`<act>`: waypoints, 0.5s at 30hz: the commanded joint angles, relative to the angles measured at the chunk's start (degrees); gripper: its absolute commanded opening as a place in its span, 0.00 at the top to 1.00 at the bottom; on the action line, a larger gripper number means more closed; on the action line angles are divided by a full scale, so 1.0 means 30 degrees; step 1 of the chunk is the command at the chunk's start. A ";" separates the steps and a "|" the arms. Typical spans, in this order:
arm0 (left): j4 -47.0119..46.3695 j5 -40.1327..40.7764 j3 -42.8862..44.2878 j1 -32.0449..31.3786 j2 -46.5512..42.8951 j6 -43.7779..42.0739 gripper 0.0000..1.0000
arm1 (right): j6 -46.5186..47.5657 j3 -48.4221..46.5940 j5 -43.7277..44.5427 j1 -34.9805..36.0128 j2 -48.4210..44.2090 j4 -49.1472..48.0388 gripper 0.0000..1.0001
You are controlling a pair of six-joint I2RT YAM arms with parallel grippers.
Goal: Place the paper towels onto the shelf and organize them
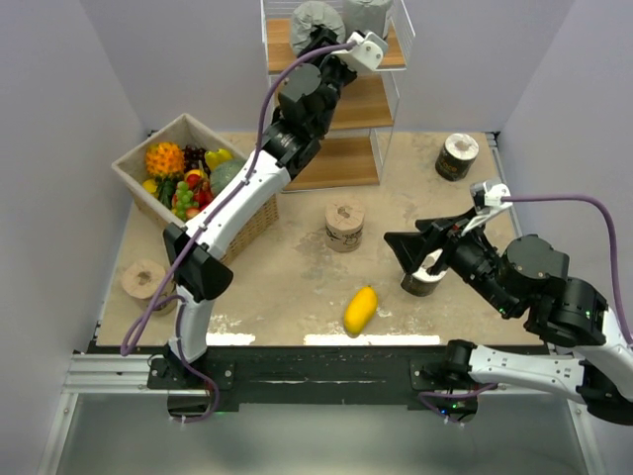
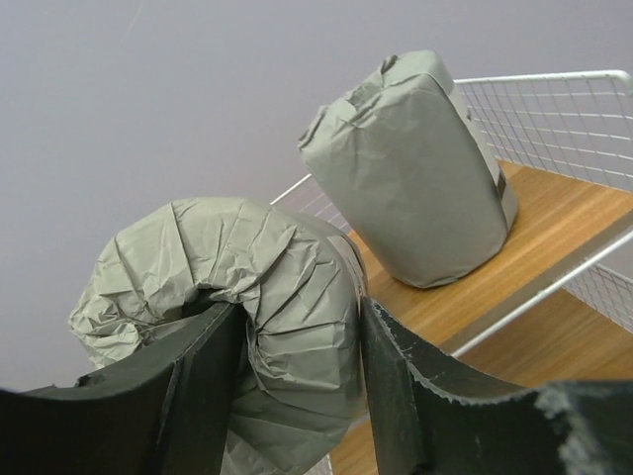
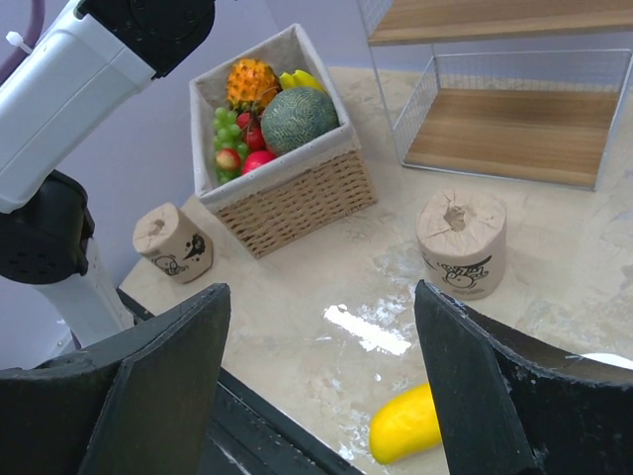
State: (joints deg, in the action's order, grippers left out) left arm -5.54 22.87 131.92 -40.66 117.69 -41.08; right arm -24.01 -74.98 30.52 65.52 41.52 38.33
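**Grey roll at the top board of the shelf**

At the top centre of the overhead view, the left gripper (image 2: 299,317) is seen opening on a grey roll (image 2: 247,257), with a finger at each side. This is at the left edge of the top board of the shelf (image 2: 554,218). Whether the roll rests on the board cannot be told. A second grey roll (image 2: 415,168) is stood upright just to the right of it. At the lower right, the right gripper (image 3: 321,297) is held with fingers wide apart and empty above a dark-wrapped roll (image 1: 425,284) on the tabletop (image 1: 287,267). Another dark-wrapped roll (image 1: 457,155) is seen at the upper right. Two tan rolls (image 3: 461,242) (image 3: 173,242), a fruit basket (image 3: 297,198) and a mango (image 3: 406,424) are also seen on the tabletop.
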 commanded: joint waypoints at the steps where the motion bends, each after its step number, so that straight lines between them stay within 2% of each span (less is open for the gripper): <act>1: -0.1874 -0.0241 0.1699 0.0254 0.0028 0.0626 0.43 | 0.0766 0.0032 0.0402 -0.0013 0.0516 -0.0939 0.21; 15: -0.2899 -0.1090 0.2520 0.0781 -0.0001 0.1329 0.37 | 0.1265 -0.0201 0.0314 -0.0013 0.1014 -0.1496 0.20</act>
State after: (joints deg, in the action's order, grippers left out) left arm -9.52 21.34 136.22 -39.77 118.08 -39.51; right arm -21.71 -74.81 30.52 65.52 44.29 36.64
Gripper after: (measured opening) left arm 0.623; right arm 0.797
